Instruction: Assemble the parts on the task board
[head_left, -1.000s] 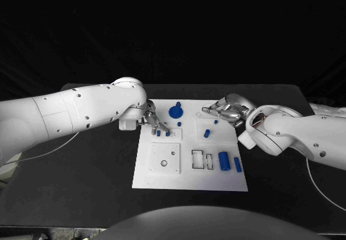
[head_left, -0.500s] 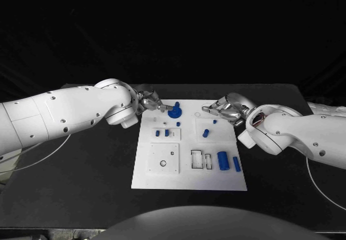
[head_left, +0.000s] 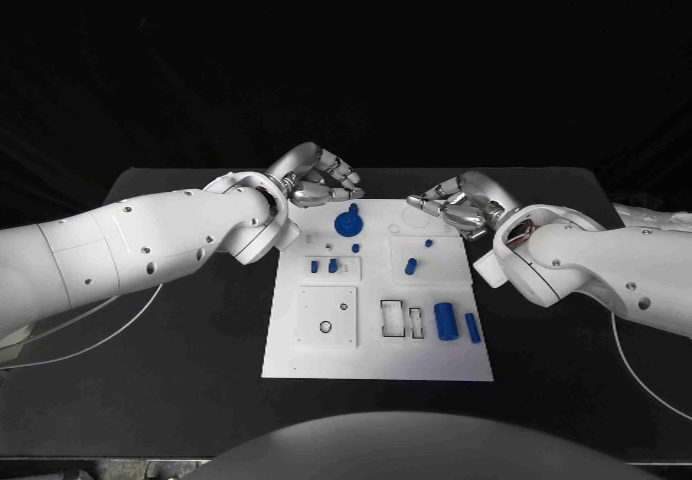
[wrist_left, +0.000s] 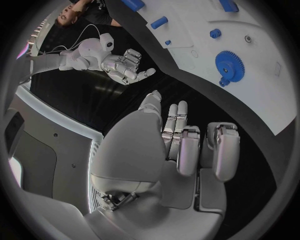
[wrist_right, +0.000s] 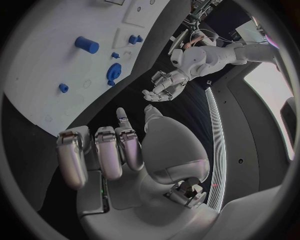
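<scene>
- The left hand (head_left: 320, 176) hovers off the top left corner of the task board (head_left: 378, 365), at upper centre of the head view; its fingers are apart, slightly curled, holding nothing.
- The right hand (head_left: 459, 205) sits over the board's top right corner, fingers loosely curled and also holding nothing.
- The blue gear (head_left: 349, 222) stands near the board's top edge, between the two hands. Two short pegs (head_left: 325, 266) stand in the left-hand plate below it, and two loose cylinders (head_left: 459, 326) lie at the board's lower right — likely the pieces not yet seated.
- To do the next pick well, I judge one hand should come straight down over a loose cylinder, fingers opened just past its width.
- Keep the other hand clear of the gear — a brush could knock it askew.
</scene>
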